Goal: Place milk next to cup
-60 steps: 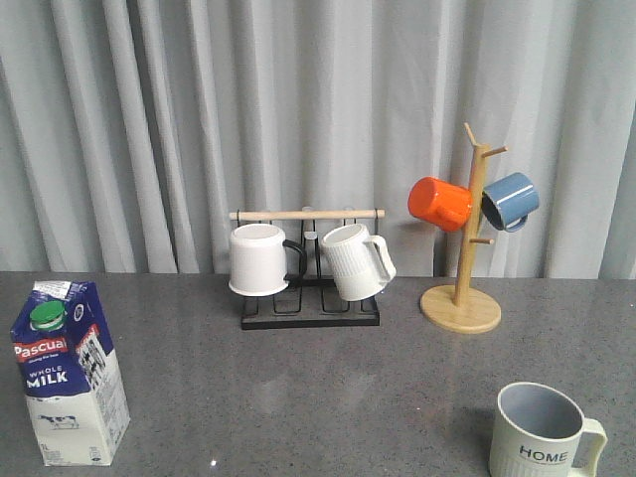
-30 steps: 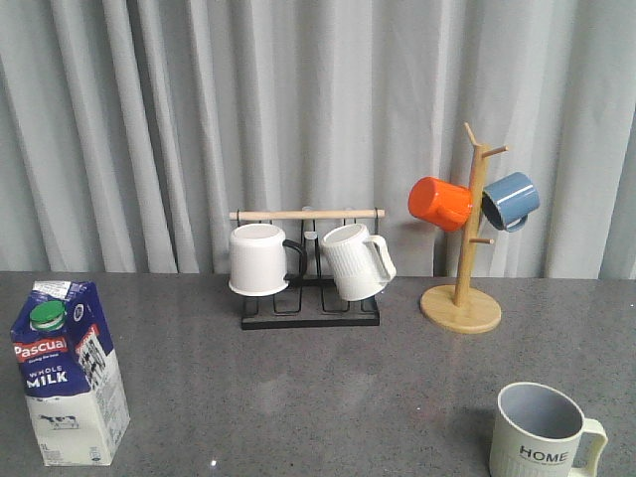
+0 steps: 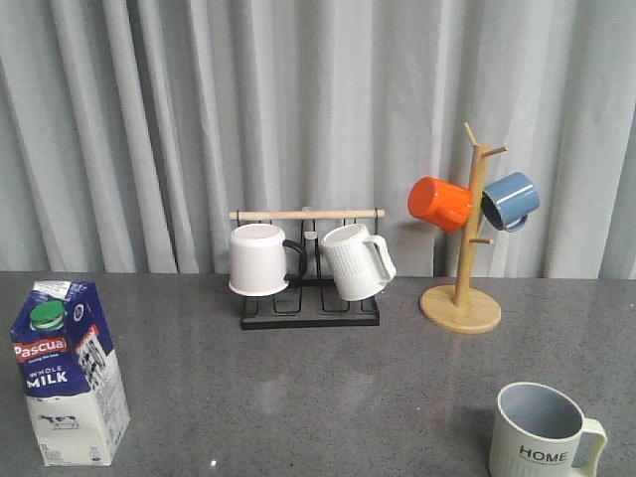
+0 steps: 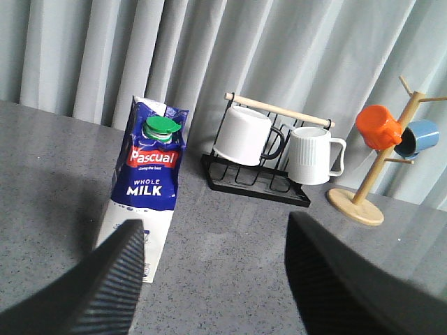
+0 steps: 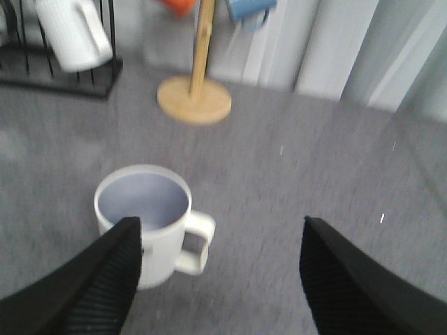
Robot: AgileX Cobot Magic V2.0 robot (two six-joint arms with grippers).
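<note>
Nearest the robot, the left hand (image 4: 216, 279) is released: its 2 dark ribbed fingers (image 4: 115, 279) stand wide apart, grasping nothing, their lower parts cut off by the frame edge. The right hand (image 5: 216, 279) is likewise released, fingers (image 5: 105, 276) spread and cropped.

The milk (image 3: 68, 373) stands upright at the near left of the grey tabletop (image 3: 318, 388), green cap facing forward; its base is fully visible in the front view. In the left wrist view one finger overlaps the carton's lower corner; contact cannot be determined.

The cup (image 3: 542, 432) stands upright at the near right, well apart from the milk, handle to the right, its base cut off. The right wrist view is blurred; a finger covers part of the cup's side.

Farther back, centre, a black wire rack (image 3: 310, 298) holds 2 white mugs (image 3: 258, 258). To its right, a wooden mug tree (image 3: 462, 288) carries an orange mug (image 3: 439, 203) and a blue mug (image 3: 510, 201). Grey curtains (image 3: 149, 119) close the rear.
</note>
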